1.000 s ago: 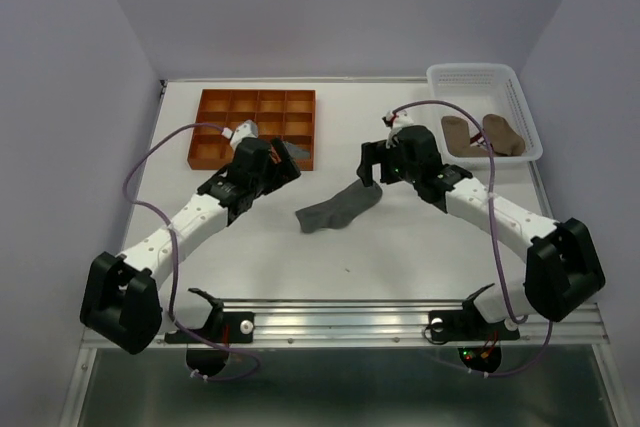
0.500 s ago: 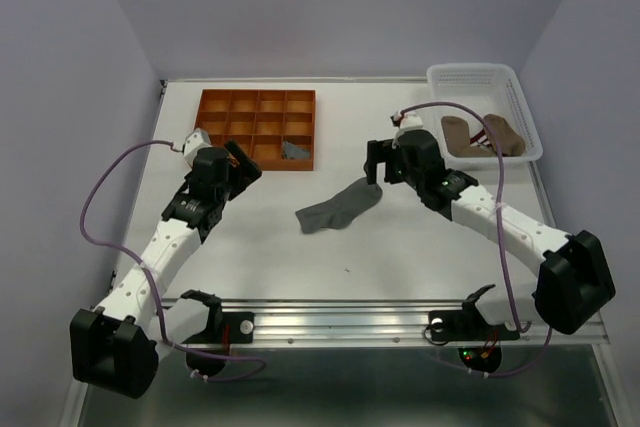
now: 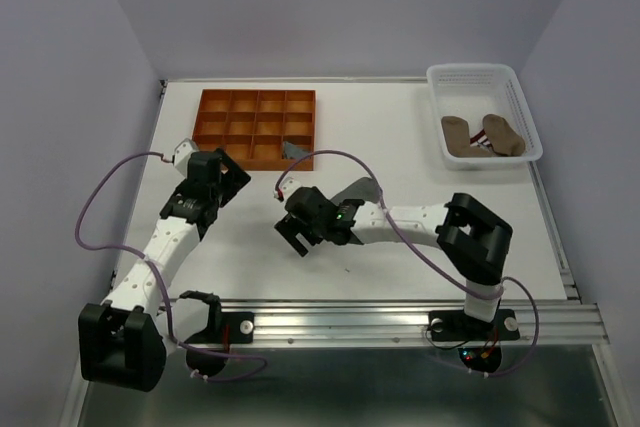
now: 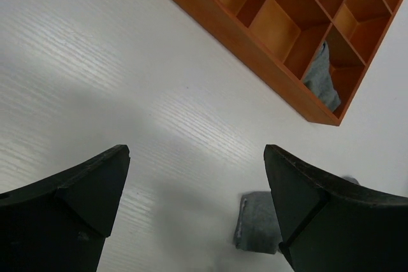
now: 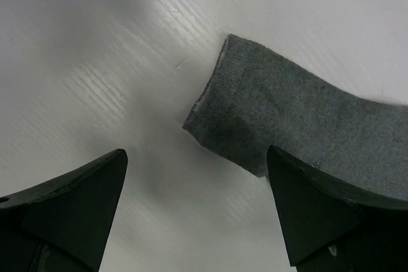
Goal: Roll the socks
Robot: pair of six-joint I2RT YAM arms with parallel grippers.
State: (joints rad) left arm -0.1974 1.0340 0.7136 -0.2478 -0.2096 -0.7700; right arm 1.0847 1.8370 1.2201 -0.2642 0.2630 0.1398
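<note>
A flat grey sock (image 5: 299,119) lies on the white table, its cuff end between and just beyond my right gripper's (image 5: 196,153) open jaws. In the top view the right gripper (image 3: 297,235) and arm cover most of this sock; only its toe end (image 3: 363,190) shows. My left gripper (image 4: 196,151) is open and empty over bare table near the tray's front-left corner (image 3: 222,174). The same sock's cuff (image 4: 260,224) shows beside the left gripper's right finger. A bundled grey sock (image 4: 322,79) sits in the orange tray's front-right compartment (image 3: 294,150). Two tan socks (image 3: 500,133) lie in the white basket.
The orange compartment tray (image 3: 255,97) stands at the back left. The white basket (image 3: 470,72) stands at the back right corner. The right arm stretches leftward across the middle of the table. Purple-grey walls enclose the table on three sides.
The right arm has swung left and toward the front, bringing its gripper down at the grey sock's cuff end. The left gripper has drawn slightly back from the tray.
</note>
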